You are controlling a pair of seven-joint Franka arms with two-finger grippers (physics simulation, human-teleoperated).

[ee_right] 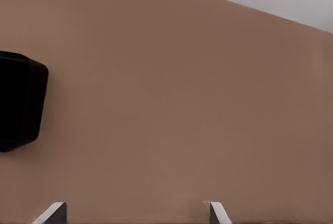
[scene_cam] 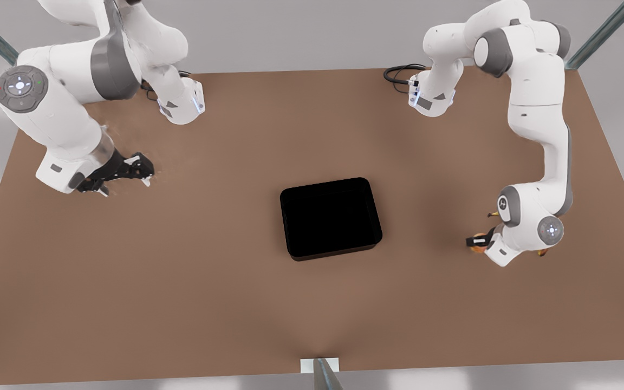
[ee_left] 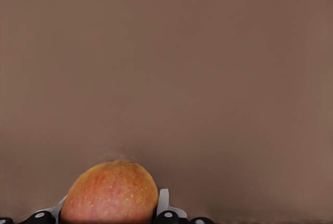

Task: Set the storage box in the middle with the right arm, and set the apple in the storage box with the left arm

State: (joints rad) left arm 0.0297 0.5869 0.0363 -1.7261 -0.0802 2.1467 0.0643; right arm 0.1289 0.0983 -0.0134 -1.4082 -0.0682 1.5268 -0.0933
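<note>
The black storage box lies flat in the middle of the table and also appears off to one side as storage box in the right wrist view. The apple, pinkish-orange with pale specks, sits between the fingers of my left gripper, which press on both its sides. In the front view this left gripper is low over the table at the front view's right, with a sliver of the apple showing under it. My right gripper waits open at the front view's left, holding nothing.
The brown table stretches wide around the box. Both arm bases stand at the far edge, with a black cable by one of them. Small yellow-orange bits peek out beside the left arm's wrist.
</note>
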